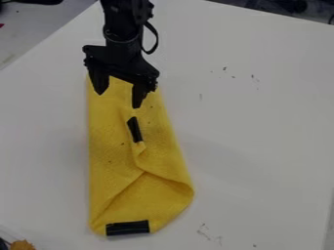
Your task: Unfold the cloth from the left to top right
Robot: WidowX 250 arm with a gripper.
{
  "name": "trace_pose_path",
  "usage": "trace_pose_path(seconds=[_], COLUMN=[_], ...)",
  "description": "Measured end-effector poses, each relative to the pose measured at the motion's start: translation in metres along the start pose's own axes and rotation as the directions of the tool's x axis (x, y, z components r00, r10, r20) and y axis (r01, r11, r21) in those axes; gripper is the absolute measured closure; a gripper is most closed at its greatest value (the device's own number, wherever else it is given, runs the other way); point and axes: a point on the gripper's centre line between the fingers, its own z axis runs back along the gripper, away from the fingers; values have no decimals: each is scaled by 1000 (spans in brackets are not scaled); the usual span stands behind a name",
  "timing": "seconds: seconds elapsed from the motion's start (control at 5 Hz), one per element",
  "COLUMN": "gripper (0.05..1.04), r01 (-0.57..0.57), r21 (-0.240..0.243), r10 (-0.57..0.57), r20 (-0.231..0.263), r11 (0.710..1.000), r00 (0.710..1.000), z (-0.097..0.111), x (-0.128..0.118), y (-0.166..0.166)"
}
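Your claw (117,99) hangs over the upper end of the yellow cloth (110,151), its two fingers spread well apart, with yellow showing in the gap and nothing gripped between them. You can't tell from here whether the fingertips touch the fabric. Above the claw, your black arm (122,29) comes in from the top edge, left of centre, with a cable (156,41) looping out on its right side in the view. Below the fingers, the cloth lies long and narrow on the white table (261,132), left of the middle. You have a short black strip (134,129) on it just below the right-hand finger in the view, at a narrow, raised tuck. Further down, a folded edge slants from the lower left up towards the middle, then bends off to the right side. At the bottom end you see a wider black strip (128,228). Dark marks (204,231) dot the table, and an orange-brown thing (22,245) pokes in at the bottom left corner.
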Motion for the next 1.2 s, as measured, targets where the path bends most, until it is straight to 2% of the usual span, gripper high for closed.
trace_pose_path(seconds=[0.2,0.4,0.8,1.0,1.2], gripper=[83,83,83,83,138], r01=[-2,-1,-8,-15,-22], r21=[-3,-4,-58,-74,-77], r10=[2,1,7,13,18], r20=[-32,-4,-25,-28,-41], r11=[1000,1000,998,997,997], r00=[999,1000,1000,1000,999], z=[-9,-11,-31,-35,-36], x=[-5,0,3,3,-2], y=[-2,-9,-22,-24,-25])
